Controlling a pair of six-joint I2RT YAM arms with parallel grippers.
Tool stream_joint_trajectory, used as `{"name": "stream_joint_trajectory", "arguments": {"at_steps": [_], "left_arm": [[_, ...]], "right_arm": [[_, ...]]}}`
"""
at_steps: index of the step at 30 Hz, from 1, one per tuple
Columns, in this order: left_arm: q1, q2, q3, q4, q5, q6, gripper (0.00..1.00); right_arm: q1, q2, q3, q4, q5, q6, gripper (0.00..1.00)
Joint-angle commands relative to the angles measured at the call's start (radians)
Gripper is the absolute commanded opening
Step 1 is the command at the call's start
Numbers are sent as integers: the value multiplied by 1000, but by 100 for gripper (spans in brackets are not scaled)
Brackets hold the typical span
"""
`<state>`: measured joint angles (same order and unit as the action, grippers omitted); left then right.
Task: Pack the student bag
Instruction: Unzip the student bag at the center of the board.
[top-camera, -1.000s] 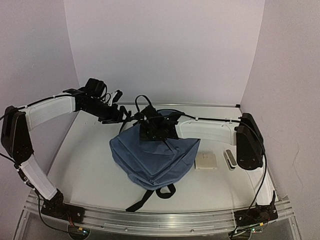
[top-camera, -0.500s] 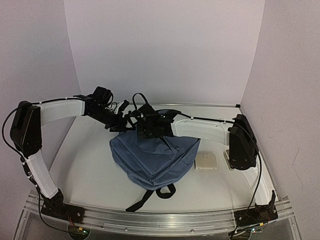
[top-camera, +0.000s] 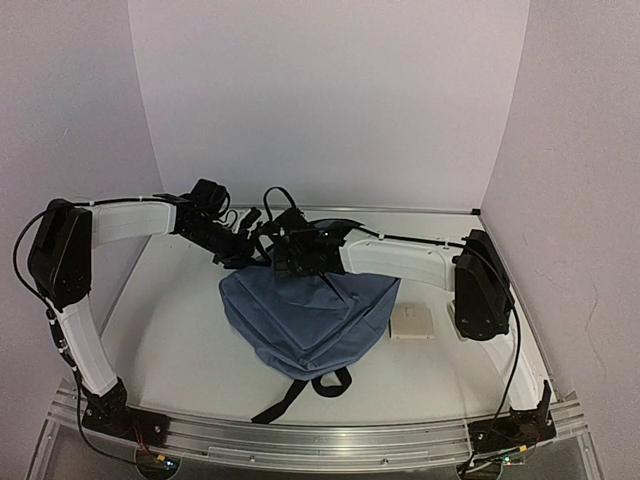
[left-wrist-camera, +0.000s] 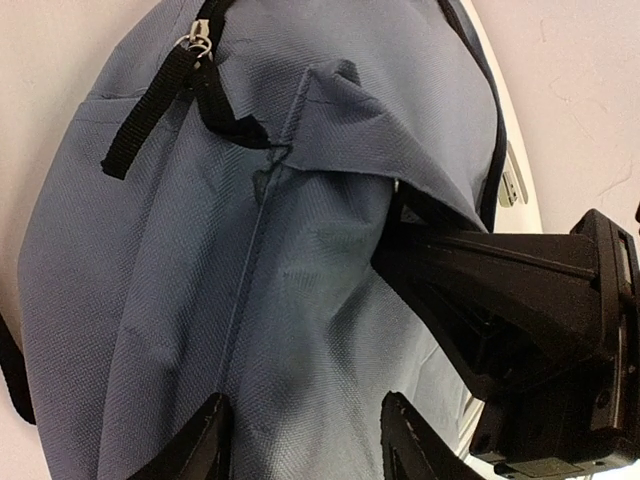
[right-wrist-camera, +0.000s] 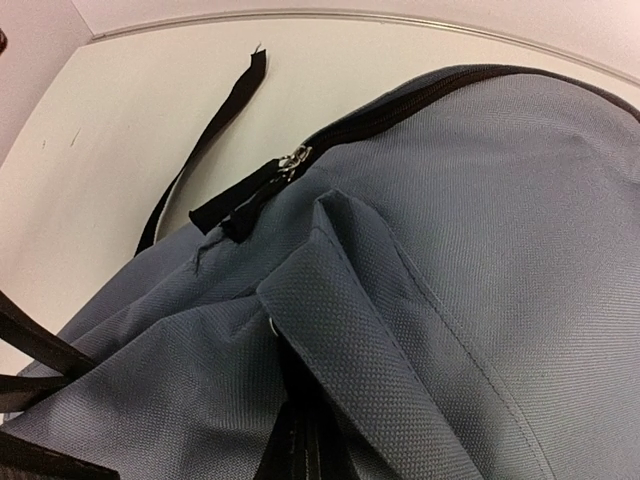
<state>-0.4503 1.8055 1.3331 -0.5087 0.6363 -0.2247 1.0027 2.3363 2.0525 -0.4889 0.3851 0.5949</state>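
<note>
The slate-blue student bag (top-camera: 310, 320) lies flat in the middle of the table. My right gripper (top-camera: 300, 255) sits at the bag's top end, shut on a black strap under a raised fold of its fabric (right-wrist-camera: 345, 300). The closed zip's pull (right-wrist-camera: 293, 158) lies just beyond that fold. My left gripper (left-wrist-camera: 305, 445) comes in from the left, right beside the right one (left-wrist-camera: 530, 350). Its jaws are open and pressed down on the bag's cloth (left-wrist-camera: 150, 250), which spans the gap between them.
A small beige square item (top-camera: 411, 322) lies right of the bag, with a small pale object (top-camera: 460, 325) beside it, partly behind my right arm's elbow. Black straps (top-camera: 300, 395) trail from the bag toward the near edge. Walls close the table on three sides.
My left gripper has moved right onto the bag's top end, jaws narrowing. The right gripper has closed on a black strap under a fold of the bag's fabric. Its elbow has shifted slightly left.
</note>
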Motion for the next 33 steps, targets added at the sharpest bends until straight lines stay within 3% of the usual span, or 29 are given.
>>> {"name": "stream_joint_trajectory", "arguments": {"at_steps": [1,11,33], "left_arm": [[-1,12,17,52,37,-17,45],[-1,30,17,48,36,-19,2],[-1,17,5,44,-65,-27,0]], "right_arm": [[-4,-23,-8,-9,24,21,0],[-4,-81,-76,24,-18,46,0],[-4,-320,-376,84,-60,49,0]]}}
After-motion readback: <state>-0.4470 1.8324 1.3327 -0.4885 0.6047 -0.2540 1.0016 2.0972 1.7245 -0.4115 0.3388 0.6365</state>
